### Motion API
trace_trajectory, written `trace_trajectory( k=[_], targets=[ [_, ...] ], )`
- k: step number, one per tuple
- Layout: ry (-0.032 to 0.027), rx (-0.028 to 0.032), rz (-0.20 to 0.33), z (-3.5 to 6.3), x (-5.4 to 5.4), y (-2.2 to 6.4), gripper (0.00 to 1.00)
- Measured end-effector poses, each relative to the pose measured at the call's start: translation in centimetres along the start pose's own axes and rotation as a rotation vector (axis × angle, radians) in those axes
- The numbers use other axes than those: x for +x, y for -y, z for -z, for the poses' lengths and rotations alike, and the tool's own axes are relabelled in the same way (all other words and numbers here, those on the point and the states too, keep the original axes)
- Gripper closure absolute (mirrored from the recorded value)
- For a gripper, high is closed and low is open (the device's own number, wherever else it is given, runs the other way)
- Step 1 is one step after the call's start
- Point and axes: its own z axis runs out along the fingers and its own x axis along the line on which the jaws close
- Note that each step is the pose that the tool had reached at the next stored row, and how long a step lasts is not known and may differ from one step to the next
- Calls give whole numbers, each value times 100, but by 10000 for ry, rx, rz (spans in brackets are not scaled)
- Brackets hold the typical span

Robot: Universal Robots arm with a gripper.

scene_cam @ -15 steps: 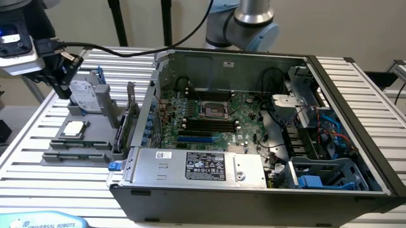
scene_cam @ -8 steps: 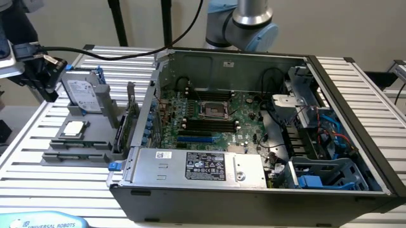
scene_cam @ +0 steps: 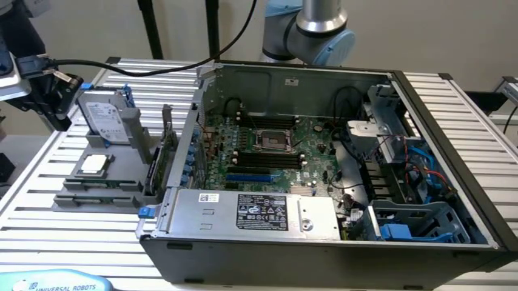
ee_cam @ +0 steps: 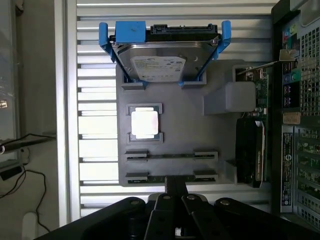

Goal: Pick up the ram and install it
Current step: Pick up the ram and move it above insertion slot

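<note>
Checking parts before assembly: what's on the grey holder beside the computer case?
The grey holder carries a hard drive, a square processor chip and two ram sticks on edge. The hand covers the middle of one stick.

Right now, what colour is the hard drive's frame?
The frame is blue, clearest in the wrist view.

The arm (scene_cam: pixel 321 18) is a silver-grey metal tube that meets a rounded joint with a pale blue cap (scene_cam: pixel 340 45). A thick black cable (scene_cam: pixel 81 62) leads to dark wrist hardware (scene_cam: pixel 48 85). Another pale blue cover (scene_cam: pixel 53 282) carries the words UNIVERSAL ROBOTS in dark letters. The gripper (ee_cam: pixel 175 186) is matte black, with angular linkage bars and round pivot pins (ee_cam: pixel 221 202), tapering to two slim fingers (ee_cam: pixel 170 186) pressed flat together.
</note>
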Motion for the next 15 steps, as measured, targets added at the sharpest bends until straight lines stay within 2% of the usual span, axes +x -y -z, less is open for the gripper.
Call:
trace_trajectory(
  k=[12, 15],
  targets=[
    [-1, 0, 5, 0, -1, 0, 89],
    [-15, -8, 329, -8, -10, 0, 89]
  ],
)
